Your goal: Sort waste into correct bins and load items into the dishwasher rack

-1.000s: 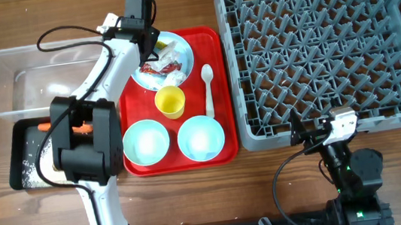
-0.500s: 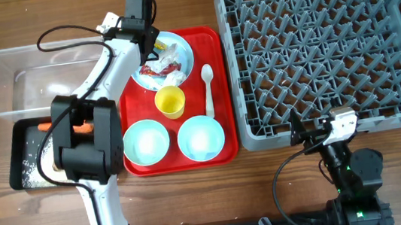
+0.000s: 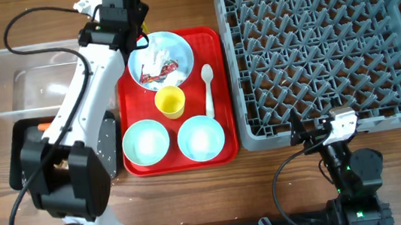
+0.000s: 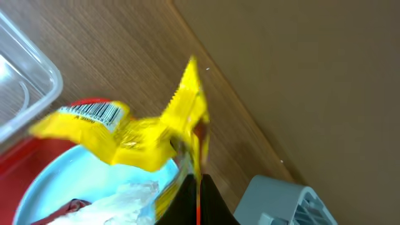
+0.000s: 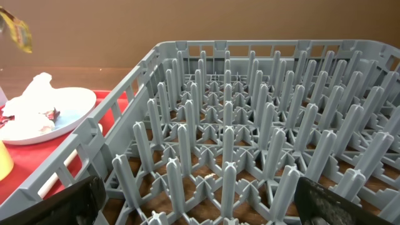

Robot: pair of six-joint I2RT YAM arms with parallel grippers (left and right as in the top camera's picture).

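My left gripper (image 4: 199, 182) is shut on a crumpled yellow scrap (image 4: 147, 132) with a barcode, lifted above the pale blue plate (image 4: 56, 190). In the overhead view that gripper (image 3: 126, 16) hangs over the plate's far left rim. The plate (image 3: 178, 48) holds red-white wrappers (image 3: 160, 73) and white tissue (image 3: 155, 57). On the red tray stand a yellow cup (image 3: 170, 101), a white spoon (image 3: 208, 89) and two pale blue bowls (image 3: 146, 143) (image 3: 201, 137). My right gripper (image 3: 322, 133) is open at the near edge of the grey dishwasher rack (image 3: 325, 45), nothing between its fingers (image 5: 69, 203).
The clear tub (image 3: 22, 76) lies left of the red tray (image 3: 224, 151). The black tray (image 3: 19, 152) sits in front of the tub, largely hidden by my left arm, with an orange bit (image 3: 44, 128) showing at its far edge.
The left gripper shut on the yellow scrap at the plate and lifted it up and toward the far left. The right arm has not moved.
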